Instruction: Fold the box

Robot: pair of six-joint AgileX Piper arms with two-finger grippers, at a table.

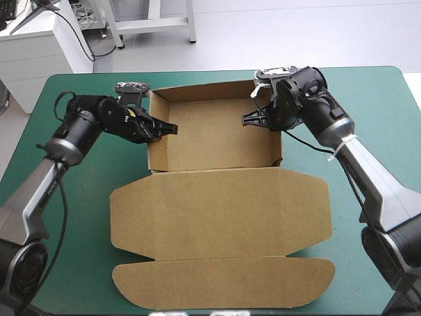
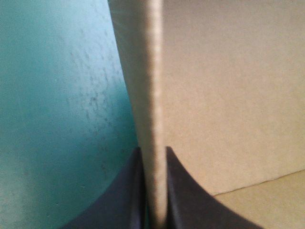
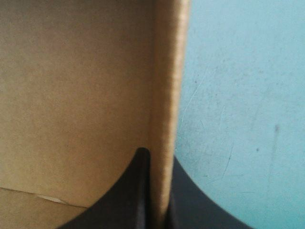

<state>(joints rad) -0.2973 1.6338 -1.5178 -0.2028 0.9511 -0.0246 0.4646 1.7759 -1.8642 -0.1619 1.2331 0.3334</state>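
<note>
In the high view the table (image 1: 85, 263) is cut off at the frame's lower left and lower right. In both wrist views the wall of the box (image 2: 228, 95) is blurred and runs out of the picture ahead of the fingers (image 2: 124, 200). The left gripper (image 2: 153, 151) and right gripper (image 3: 158, 155) hide the strip they pinch.

The left gripper (image 2: 153, 153) is pinching the brown box (image 2: 228, 95) by its upright wall, black fingers (image 2: 119, 200) pressing either face. The teal-green cover (image 2: 57, 119) is lying outside the wall.
</note>
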